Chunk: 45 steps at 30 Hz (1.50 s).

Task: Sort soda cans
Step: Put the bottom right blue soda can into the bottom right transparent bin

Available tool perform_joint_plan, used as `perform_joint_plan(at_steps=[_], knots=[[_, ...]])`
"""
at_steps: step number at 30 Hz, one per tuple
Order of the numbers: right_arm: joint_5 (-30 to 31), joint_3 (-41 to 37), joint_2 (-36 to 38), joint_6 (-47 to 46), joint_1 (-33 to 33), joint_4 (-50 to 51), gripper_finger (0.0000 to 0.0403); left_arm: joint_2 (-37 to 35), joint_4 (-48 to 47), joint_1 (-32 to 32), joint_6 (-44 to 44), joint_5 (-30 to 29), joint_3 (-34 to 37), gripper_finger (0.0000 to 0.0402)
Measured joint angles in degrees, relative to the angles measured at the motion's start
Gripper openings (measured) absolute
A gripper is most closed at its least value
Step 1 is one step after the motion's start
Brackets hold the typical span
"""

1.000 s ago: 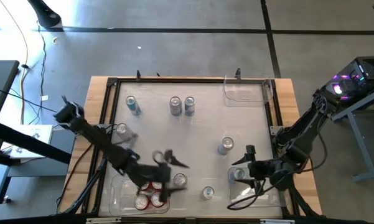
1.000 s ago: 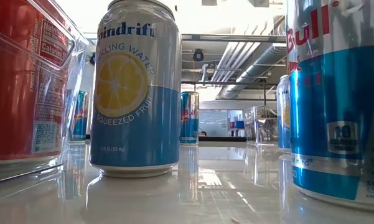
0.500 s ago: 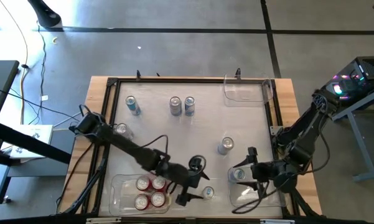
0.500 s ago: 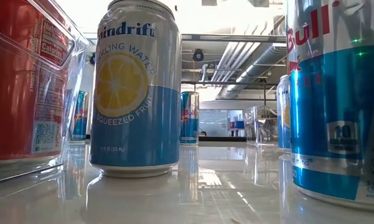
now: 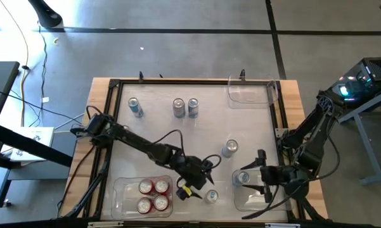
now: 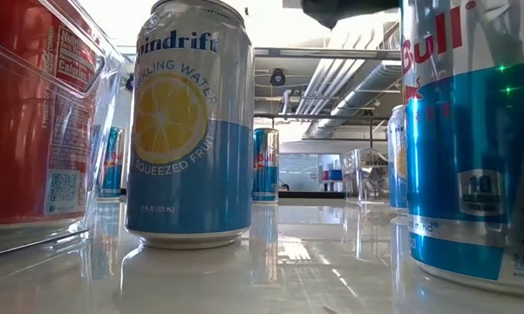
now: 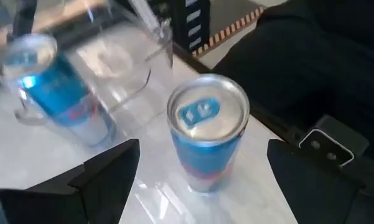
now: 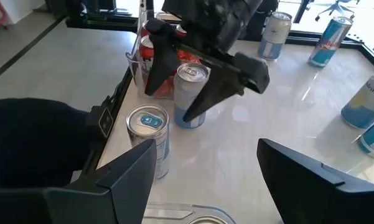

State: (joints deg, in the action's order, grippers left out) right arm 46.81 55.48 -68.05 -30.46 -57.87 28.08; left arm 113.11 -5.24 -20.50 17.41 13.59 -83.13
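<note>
Your left hand (image 5: 200,187) hangs spread wide over a blue can (image 5: 211,196) standing near the worktop's (image 5: 177,136) front edge. Your right hand (image 5: 257,174) is spread too, above a blue can (image 5: 242,178) inside the clear bin (image 5: 274,201).

The soda cans (image 5: 178,106) are shiny metal with brushed silver tops. The bins (image 5: 123,201) are clear, glossy plastic. The tabletop (image 5: 209,134) is smooth, white and reflective, edged in bare wood. Gripper fingers (image 7: 106,171) look matt black plastic.
</note>
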Motion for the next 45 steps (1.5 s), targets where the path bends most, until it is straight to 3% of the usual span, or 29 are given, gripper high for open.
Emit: perform_joint_plan(at_steps=[13,24,36,45], knots=[[0.76,-0.04,-0.02,-1.3,0.22,-0.5,0.0275,7.44,13.71,2.88,-0.88,15.04,0.01,0.0349],[0.87,-0.04,-0.02,-2.12,0.22,-0.48,0.0275,9.27,20.56,4.03,-1.45,18.61,0.01,0.0349],[0.84,-0.04,-0.02,-4.14,0.22,-0.48,0.0275,12.95,28.79,6.3,-5.79,27.42,0.03,0.0348],[0.82,-0.04,-0.02,-4.28,0.22,-1.17,0.0275,12.95,28.66,6.31,-5.22,29.43,0.03,0.03]])
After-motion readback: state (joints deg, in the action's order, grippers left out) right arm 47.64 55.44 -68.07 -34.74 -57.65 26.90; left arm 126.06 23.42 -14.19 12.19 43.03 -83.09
